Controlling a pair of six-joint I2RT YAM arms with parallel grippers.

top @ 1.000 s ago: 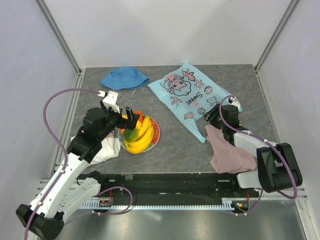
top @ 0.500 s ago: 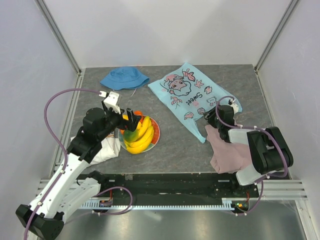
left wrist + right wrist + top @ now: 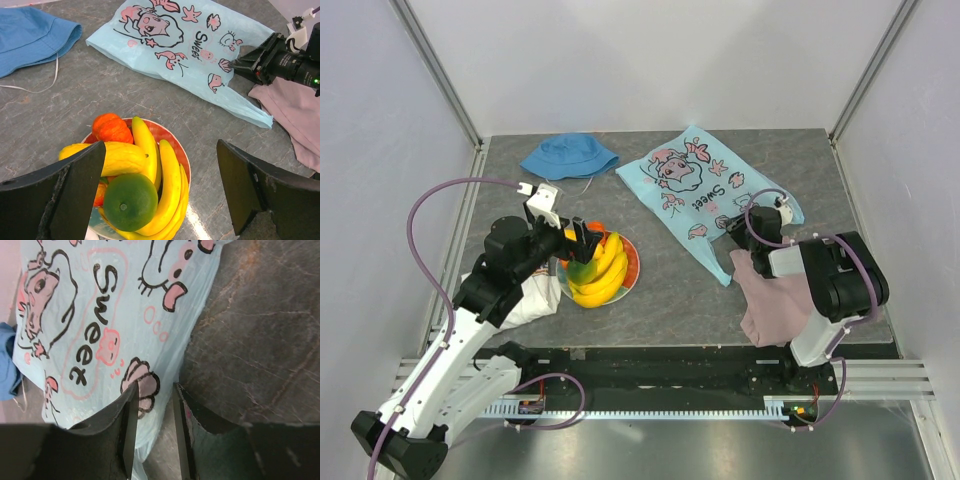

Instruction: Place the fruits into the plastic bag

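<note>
left claw (image 3: 582, 240), jaws spread wide and holding nothing, hangs high above the red-rimmed plate (image 3: 634, 262), left of centre. the fruits all lie on that plate and none is in the bag: yellow bananas (image 3: 167, 185) curve along one side, a green fruit (image 3: 131, 201) rests against them, and orange-red fruits (image 3: 112, 129) sit at the far edge. plastic bag (image 3: 692, 195), light blue with a pink cartoon print, lies flat on the table right of centre, apart from the plate. right claw (image 3: 154, 386) sits low at the bag's near right edge, jaws drawn narrow with the film lying in the gap between them; whether the pads already pinch it cannot be told. judged step: taking hold of the bag to open it, before any fruit is lifted. the next move likely calls for a firm pinch on one layer only and a lift to part the mouth, while the left claw comes down astride a single fruit. hard to make out: the bag's mouth, and which layer lies between the jaws; the number of orange-red fruits, since the bananas cover part of the pile; the right claw's tips in the overhead view, masked by its own wrist. pink cloth (image 3: 775, 310), far right, lies just beside that claw and is partly covered by the right arm.
</note>
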